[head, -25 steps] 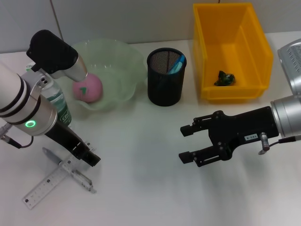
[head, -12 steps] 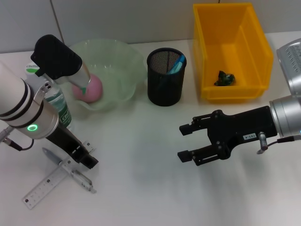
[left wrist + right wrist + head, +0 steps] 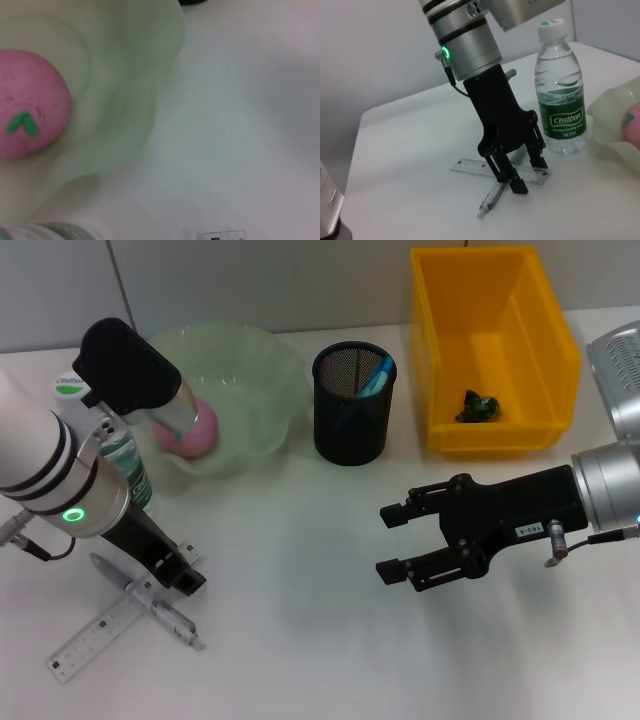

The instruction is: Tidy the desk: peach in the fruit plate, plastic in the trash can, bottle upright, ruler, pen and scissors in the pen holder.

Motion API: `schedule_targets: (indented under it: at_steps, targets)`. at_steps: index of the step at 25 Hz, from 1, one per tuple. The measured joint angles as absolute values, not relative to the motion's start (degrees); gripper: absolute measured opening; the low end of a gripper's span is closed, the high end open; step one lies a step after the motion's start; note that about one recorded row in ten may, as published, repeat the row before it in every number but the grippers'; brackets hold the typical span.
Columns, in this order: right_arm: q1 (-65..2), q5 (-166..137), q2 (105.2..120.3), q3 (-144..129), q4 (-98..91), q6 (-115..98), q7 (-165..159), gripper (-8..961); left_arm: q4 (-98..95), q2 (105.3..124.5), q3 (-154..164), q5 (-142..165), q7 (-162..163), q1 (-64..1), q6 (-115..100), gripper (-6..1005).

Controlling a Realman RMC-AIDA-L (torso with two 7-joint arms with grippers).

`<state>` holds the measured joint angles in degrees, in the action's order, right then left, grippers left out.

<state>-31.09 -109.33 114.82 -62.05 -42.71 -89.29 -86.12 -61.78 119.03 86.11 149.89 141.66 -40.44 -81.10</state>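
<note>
Straddling the ruler's end at the bench's near left, the left gripper (image 3: pixel 520 175) has fingers spread. Thin, stiff, slippery: pinch the ruler near its end.

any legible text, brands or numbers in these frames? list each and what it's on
"Cestbon" on the green label of the bottle, read in the right wrist view; the smaller print under it is too small to read.
Ruler: graduations and numbers too small to read.
White tag on the right gripper: too small to read.
Nothing else legible.
</note>
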Motion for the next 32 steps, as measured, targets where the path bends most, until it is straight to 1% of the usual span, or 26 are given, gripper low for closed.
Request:
schedule_targets:
  at_steps: [8, 19, 23, 26, 32]
  targets:
    - [-31.2, -109.3, 114.79, -62.0, -42.8, -89.3, -86.8, 749, -62.0, 119.1, 87.9, 151.2, 142.0, -40.2, -80.3, 519]
    - [-31.2, -109.3, 114.78, -62.0, -42.8, -89.3, -86.9, 749, -64.1, 119.0, 86.4, 148.2, 142.0, -39.8, -81.8, 391]
    - [-31.3, -109.3, 114.75, -62.0, -42.8, -89.3, -87.5, 748, -66.8, 118.67, 80.7, 141.9, 141.0, -39.0, -84.4, 391]
    - [-31.4, -109.3, 114.52, -62.0, -42.8, -89.4, -88.2, 748, -68.1, 118.49, 70.8, 133.6, 138.3, -38.0, -87.6, 392]
    - [-31.5, -109.4, 114.33, -61.9, -42.6, -89.3, -88.6, 748, -65.9, 118.24, 61.2, 121.3, 131.9, -35.4, -90.6, 392]
